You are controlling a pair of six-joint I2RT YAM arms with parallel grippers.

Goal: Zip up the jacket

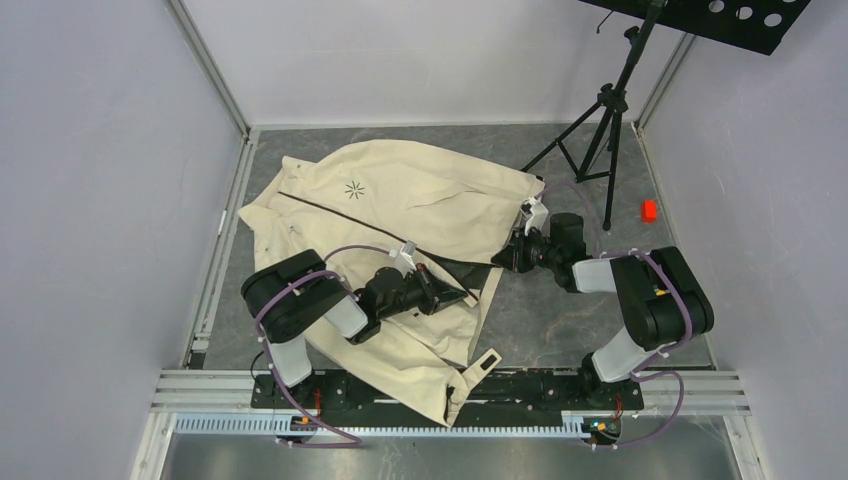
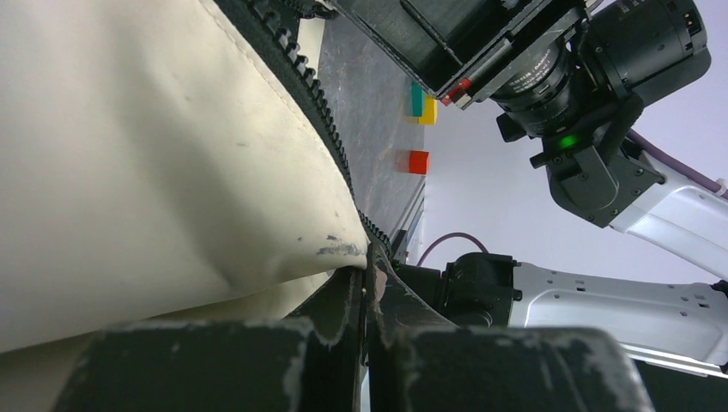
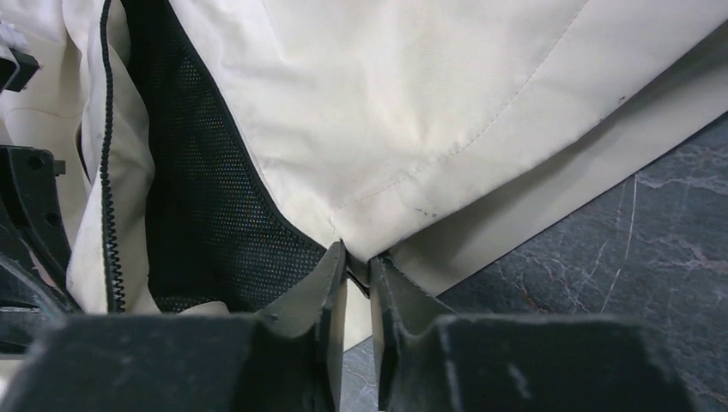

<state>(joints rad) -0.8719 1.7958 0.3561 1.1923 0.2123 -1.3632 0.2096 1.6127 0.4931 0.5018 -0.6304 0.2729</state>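
Note:
The cream jacket (image 1: 420, 195) lies spread on the table, its black starburst logo (image 1: 355, 189) facing up. The dark zipper is open, its edges lying close together along the upper part. The lower front gapes open and shows dark lining (image 1: 472, 270). My left gripper (image 1: 462, 296) is shut on the jacket's toothed zipper edge (image 2: 318, 94), pinching it at the fingertips (image 2: 371, 275). My right gripper (image 1: 503, 258) is shut on the cream hem corner (image 3: 412, 103) of the other front panel, beside the black mesh lining (image 3: 206, 232). The slider is not visible.
A black tripod (image 1: 605, 110) stands at the back right under a perforated black panel (image 1: 730, 15). A small red block (image 1: 649, 210) lies near the right wall. The left wrist view also shows the red block (image 2: 418, 161) and a yellow and teal block (image 2: 422, 105). The grey table (image 1: 560, 320) shows between the arms.

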